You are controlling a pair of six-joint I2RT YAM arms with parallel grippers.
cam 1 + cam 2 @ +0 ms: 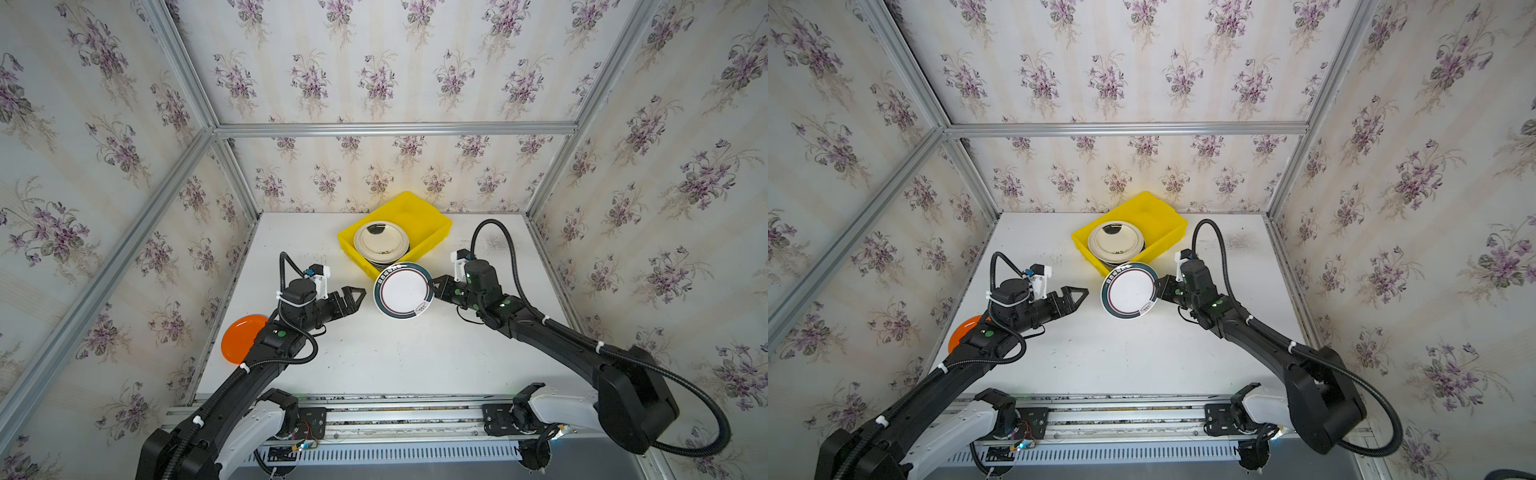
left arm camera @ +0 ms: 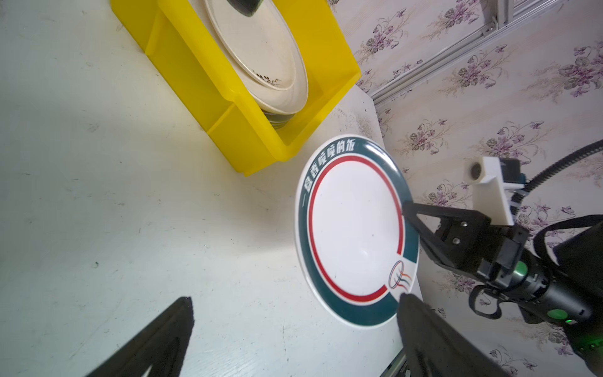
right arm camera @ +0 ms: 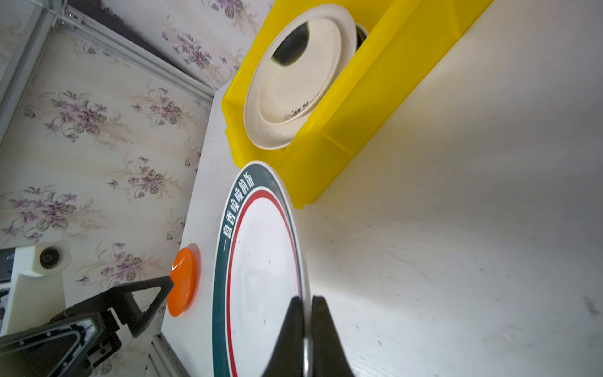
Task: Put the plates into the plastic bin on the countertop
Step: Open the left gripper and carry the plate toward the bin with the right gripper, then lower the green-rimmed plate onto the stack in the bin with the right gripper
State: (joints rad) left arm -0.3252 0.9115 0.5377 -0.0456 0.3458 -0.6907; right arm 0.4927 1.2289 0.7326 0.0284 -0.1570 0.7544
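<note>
The right pincer (image 1: 433,286) clenched the green-rimmed plate (image 1: 403,291) by its rim, just in front of the yellow bin (image 1: 419,220). The left pincer (image 1: 358,296) was released and empty, near that plate. A cream plate (image 1: 380,242) topped the stack in the bin. An orange plate (image 1: 241,337) sat on the table (image 1: 395,353), well apart from the bin.

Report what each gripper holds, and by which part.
The right gripper pinches the green-rimmed plate by its rim, on the side nearest that arm. The left gripper is open, holding nothing.

green-rimmed plate (image 1: 403,291) aloft beside yellow bin (image 1: 430,241) | cream plate (image 1: 380,245) stacked inside | orange plate (image 1: 241,338) far left
</note>
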